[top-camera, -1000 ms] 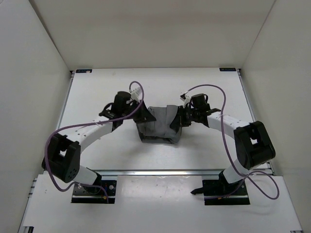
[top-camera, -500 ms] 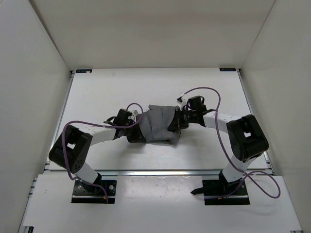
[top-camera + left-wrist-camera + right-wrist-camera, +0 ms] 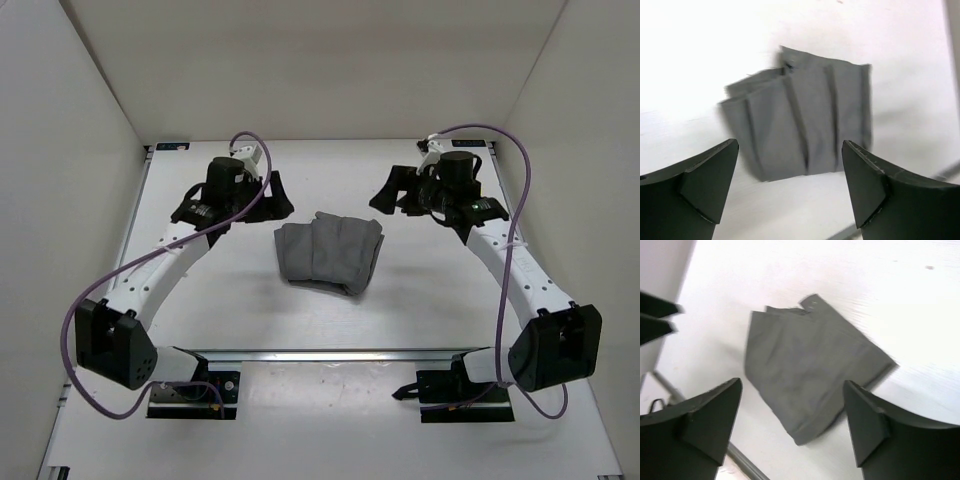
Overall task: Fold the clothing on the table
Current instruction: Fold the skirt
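Note:
The clothing, a grey creased garment, lies as a compact bundle in the middle of the white table, with nothing touching it. My left gripper hangs open up and to the left of it, with nothing between its fingers. My right gripper is open too, up and to the right of it. In the left wrist view the clothing shows its lengthwise creases beyond the open gripper. Seen from the right wrist, the clothing lies flat beyond the spread, empty gripper.
White walls enclose the table on the left, back and right. A metal rail runs along the near edge, with both arm bases in front of it. Purple cables loop off each arm.
Both grippers were shut on the clothing at its sides; both have opened, let go and drawn back outward and toward the far side. The clothing now lies free and flatter.

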### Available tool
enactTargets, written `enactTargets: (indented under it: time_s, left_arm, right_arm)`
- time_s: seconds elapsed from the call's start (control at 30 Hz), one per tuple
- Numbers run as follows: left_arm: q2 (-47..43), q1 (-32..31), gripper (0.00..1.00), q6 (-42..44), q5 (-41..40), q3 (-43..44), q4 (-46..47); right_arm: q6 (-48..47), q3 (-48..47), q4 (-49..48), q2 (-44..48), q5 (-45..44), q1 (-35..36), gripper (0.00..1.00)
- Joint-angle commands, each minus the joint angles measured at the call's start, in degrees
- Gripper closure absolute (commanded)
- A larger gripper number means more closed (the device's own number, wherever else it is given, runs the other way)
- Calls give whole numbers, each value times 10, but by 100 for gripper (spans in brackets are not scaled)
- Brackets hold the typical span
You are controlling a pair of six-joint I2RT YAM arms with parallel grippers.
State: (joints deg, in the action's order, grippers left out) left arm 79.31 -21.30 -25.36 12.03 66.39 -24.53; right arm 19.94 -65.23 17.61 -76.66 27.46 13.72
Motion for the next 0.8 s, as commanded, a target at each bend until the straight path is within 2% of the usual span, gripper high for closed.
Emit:
enactTargets:
  time_s: [0.0, 0.03, 0.1, 0.13, 0.3, 0.53, 0.77]
  left_arm:
    - [-12, -14, 4, 68, -161, 29, -133]
    - [-7, -15, 3, 74, -196, 32, -149]
    - [8, -12, 1, 73, -248, 33, -191]
    - [9, -12, 2, 75, -250, 25, -205]
    - [-34, -7, 2, 68, -243, -30, -206]
    - [-100, 0, 2, 59, -223, -82, -206]
    - [-115, 7, 2, 60, -219, -94, -228]
  right_arm:
    - [-60, -20, 159, -9, -125, -3, 16]
    - [-65, -17, 174, -7, -139, -8, 12]
    - [-61, -10, 190, -7, -128, -25, 9]
    - [-66, 1, 195, -9, -117, -32, 1]
    - [-69, 40, 187, 23, -230, 10, 1]
    - [-80, 42, 199, -1, -229, 7, 0]
    - [-87, 38, 201, -30, -229, 24, 1]
